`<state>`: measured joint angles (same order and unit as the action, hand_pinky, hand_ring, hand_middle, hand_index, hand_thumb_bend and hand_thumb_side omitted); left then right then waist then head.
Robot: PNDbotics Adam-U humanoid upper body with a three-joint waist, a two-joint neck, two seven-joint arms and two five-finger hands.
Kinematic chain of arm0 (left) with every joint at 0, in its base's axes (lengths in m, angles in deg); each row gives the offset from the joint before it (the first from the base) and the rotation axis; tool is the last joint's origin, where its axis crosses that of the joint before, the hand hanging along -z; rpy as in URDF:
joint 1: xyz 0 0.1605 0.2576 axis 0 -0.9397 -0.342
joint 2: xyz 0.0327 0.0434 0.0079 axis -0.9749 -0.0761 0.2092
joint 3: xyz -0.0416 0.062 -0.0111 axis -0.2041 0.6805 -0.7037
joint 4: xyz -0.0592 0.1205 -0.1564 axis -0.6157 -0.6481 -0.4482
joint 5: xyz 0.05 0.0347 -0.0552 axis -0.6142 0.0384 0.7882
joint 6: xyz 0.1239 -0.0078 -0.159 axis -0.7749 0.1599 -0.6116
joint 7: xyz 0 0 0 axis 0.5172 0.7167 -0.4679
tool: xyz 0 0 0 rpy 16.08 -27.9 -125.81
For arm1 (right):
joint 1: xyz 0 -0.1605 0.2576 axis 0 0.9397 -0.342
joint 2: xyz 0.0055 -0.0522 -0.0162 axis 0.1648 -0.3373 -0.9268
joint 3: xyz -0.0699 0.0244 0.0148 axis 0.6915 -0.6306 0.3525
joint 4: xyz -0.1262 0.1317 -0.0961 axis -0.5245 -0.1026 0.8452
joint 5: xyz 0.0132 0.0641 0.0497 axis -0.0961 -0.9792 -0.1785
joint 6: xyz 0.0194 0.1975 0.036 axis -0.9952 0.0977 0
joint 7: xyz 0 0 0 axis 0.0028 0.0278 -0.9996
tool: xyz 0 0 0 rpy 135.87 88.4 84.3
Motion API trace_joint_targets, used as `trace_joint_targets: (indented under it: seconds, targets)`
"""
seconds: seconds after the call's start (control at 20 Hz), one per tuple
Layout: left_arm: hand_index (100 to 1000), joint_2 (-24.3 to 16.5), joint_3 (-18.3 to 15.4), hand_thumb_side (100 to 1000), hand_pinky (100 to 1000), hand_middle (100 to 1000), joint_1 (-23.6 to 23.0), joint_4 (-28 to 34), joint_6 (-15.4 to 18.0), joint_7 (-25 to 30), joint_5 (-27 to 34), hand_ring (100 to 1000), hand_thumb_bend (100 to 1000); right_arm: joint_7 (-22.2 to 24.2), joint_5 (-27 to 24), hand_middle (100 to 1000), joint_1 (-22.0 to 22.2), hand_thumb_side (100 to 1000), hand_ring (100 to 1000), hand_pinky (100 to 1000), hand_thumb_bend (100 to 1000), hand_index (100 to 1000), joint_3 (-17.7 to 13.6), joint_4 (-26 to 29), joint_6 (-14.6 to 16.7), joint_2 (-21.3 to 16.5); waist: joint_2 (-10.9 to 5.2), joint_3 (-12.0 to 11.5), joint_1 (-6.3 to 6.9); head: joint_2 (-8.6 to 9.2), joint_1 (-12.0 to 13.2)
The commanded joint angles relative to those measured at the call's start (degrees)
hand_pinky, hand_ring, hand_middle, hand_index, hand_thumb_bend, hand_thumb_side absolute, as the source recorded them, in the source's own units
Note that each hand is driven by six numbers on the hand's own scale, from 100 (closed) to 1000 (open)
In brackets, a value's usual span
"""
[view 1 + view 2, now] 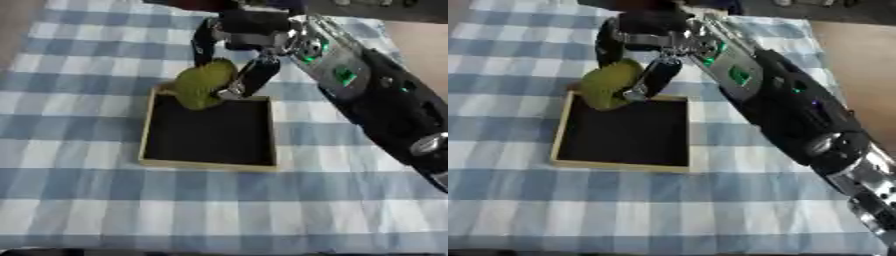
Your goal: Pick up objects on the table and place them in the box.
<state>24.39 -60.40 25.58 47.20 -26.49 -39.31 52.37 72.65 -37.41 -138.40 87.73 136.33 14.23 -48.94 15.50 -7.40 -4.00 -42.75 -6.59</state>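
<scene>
Green fruit [204, 84], pear-like, pinched between right hand [248, 45] fingers, over far-left corner of wooden box [210, 164]. Looks light, rigid, bumpy-skinned; could slip.

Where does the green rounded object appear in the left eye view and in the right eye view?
Left eye view: green rounded object upper centre, over the far-left corner of the shallow wooden box.
Right eye view: further left, same corner.
Shared landmark: right hand holding it.
</scene>
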Motion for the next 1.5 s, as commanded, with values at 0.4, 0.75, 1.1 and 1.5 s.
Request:
trace_joint_targets:
  seconds: [0.4, 0.75, 1.1, 1.5]
  targets:
    - [833, -1.23, 0.08, 524, 656, 729, 0.71, 1.17, 0.07, 0.26, 0.28, 533, 100, 3.75, 2.34, 507, 1.15, 100, 595, 667, 239, 600, 1.01, -3.68, 0.73, 1.89, -0.83, -0.16, 0.55, -0.07, -0.27]
    - [833, -1.22, -0.01, 524, 656, 728, 0.70, 1.17, -0.02, 0.19, 0.21, 534, 100, 9.13, 4.19, 753, 1.41, 127, 804, 792, 474, 792, 0.01, -3.74, 3.28, 1.07, -0.86, 0.04, 0.50, -0.10, -0.12]
    - [833, -1.32, -0.14, 524, 656, 728, 0.50, 1.17, -0.07, 0.00, 0.04, 534, 100, 9.29, 2.76, 773, 1.03, 196, 821, 807, 505, 809, -4.84, 0.22, 5.71, -2.60, -1.09, 0.46, 0.52, -0.12, 0.28]
    - [833, -1.45, -0.25, 522, 656, 728, 0.34, 1.17, -0.17, -0.23, -0.12, 535, 100, 2.45, -2.03, 750, 1.68, 187, 806, 803, 448, 794, -12.49, 8.72, 1.72, -8.60, -1.36, 0.96, 0.61, -0.14, 0.66]
